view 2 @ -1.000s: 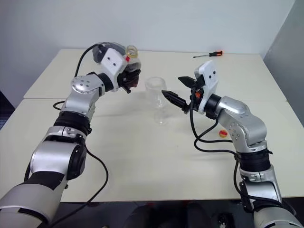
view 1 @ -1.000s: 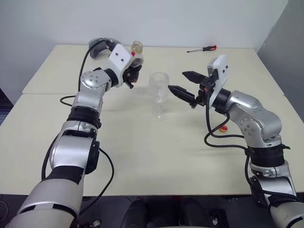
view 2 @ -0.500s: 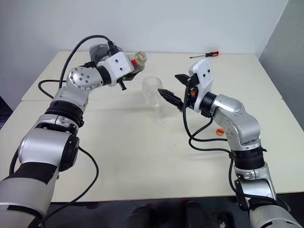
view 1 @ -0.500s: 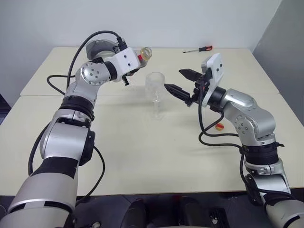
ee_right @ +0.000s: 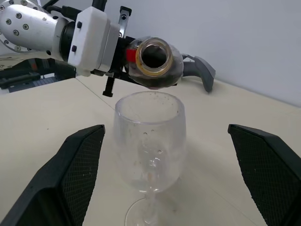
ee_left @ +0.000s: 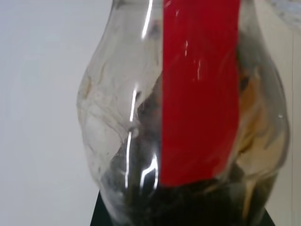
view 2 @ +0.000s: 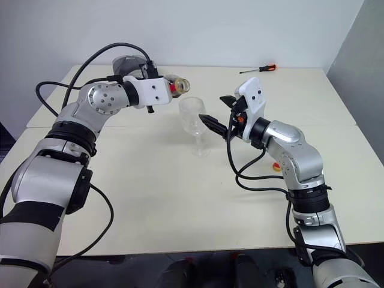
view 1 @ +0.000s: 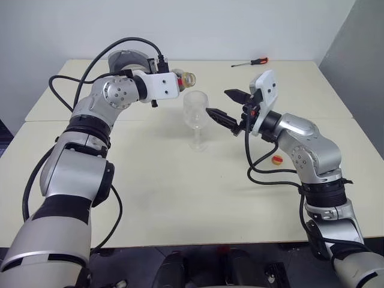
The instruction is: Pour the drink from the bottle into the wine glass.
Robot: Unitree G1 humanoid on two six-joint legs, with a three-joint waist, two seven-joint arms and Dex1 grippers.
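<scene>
The bottle [view 1: 183, 78] lies tipped almost level in my left gripper [view 1: 173, 82], which is shut on its body. Its open mouth [ee_right: 153, 56] points over the rim of the wine glass [view 1: 196, 111], just above and behind it. The red label strip [ee_left: 200, 89] faces the left wrist view, with the dark drink [ee_left: 188, 205] pooled low in the bottle. No stream shows, and the glass [ee_right: 149, 136] holds only droplets. My right gripper [view 1: 221, 102] stands open just right of the bowl, its fingers [ee_right: 77, 160] wide apart and not touching it.
A small yellow cap [view 1: 277, 159] lies on the table under my right forearm. A red-handled screwdriver [view 1: 252, 62] rests at the far edge. A grey curved object [view 1: 126, 60] sits behind my left wrist. A seam [view 1: 60, 119] runs across the cream table.
My left wrist has rolled, turning the bottle from nearly upright to almost level with its mouth toward the glass. The right gripper has kept its place, open beside the bowl.
</scene>
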